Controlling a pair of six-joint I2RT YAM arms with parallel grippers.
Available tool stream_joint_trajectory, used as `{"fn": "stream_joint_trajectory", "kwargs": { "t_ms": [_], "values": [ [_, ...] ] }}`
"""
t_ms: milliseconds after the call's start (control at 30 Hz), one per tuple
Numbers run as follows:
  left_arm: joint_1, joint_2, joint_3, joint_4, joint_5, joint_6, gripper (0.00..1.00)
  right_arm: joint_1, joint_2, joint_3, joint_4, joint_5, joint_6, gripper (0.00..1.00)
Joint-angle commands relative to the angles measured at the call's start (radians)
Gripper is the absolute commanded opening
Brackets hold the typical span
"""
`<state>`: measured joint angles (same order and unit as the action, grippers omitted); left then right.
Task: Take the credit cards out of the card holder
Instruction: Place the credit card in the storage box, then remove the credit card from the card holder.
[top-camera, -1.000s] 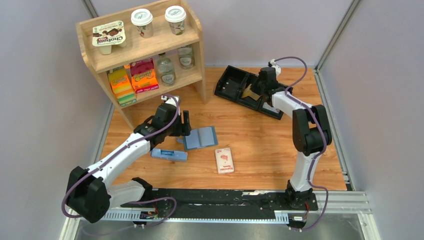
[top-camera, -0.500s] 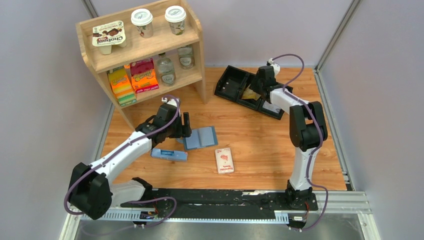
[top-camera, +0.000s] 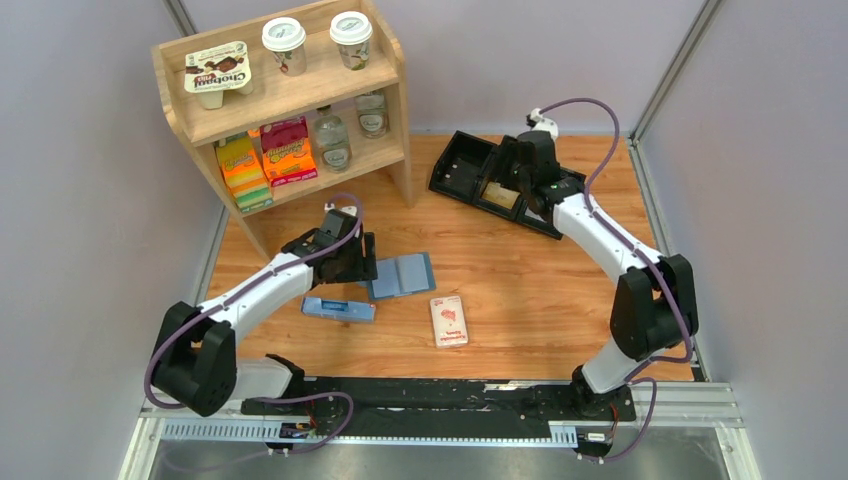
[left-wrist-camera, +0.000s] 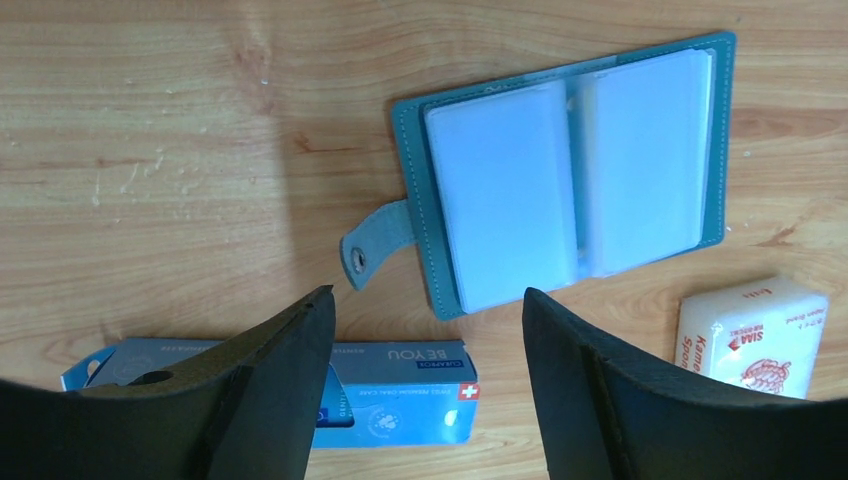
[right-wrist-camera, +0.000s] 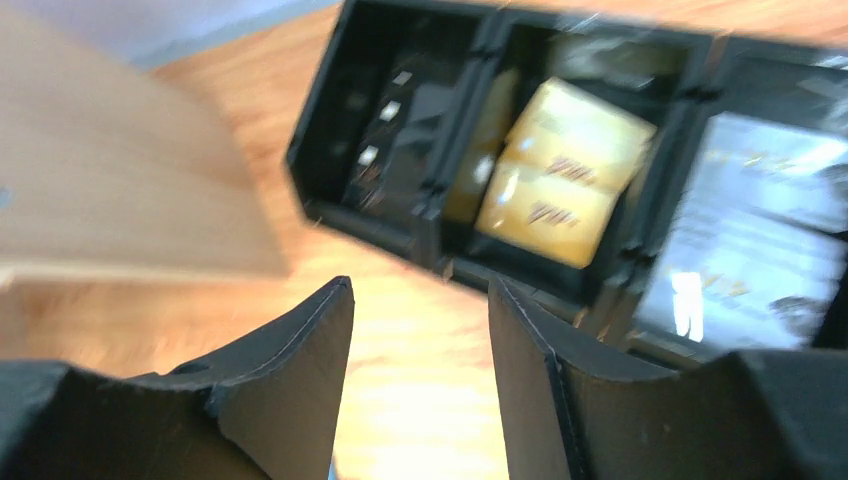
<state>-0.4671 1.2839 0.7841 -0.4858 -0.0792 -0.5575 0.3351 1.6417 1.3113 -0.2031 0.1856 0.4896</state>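
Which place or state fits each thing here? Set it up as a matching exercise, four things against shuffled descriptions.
Things:
1. card holder
2. gold cards
3. white pack
4. left end effector

Descriptions:
A. in the middle compartment of the black tray
B. lying open on the table
C. jaws apart, holding nothing
D. bears a red picture

Pairs: 1-B, 2-A, 3-D, 4-C
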Motion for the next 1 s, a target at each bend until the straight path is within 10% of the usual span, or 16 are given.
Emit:
{"fn": "stream_joint_trajectory", "kwargs": {
  "t_ms": [0, 400, 967],
  "values": [
    [0.028, 0.035, 0.035, 0.001, 0.036, -0.024, 0.74, 0.079, -0.029, -0.081, -0.082, -0.168, 0.035, 0.54],
    [0.053, 0.141, 0.030, 0.042, 0.114, -0.045, 0.63, 0.350, 0.070, -0.176, -0.016, -0.371, 0.121, 0.47],
    [0.053, 0.218, 0.024, 0.095, 0.228, -0.091, 0.52, 0.404, 0.251, -0.087, -0.050, -0.390, 0.090, 0.44]
  ]
}}
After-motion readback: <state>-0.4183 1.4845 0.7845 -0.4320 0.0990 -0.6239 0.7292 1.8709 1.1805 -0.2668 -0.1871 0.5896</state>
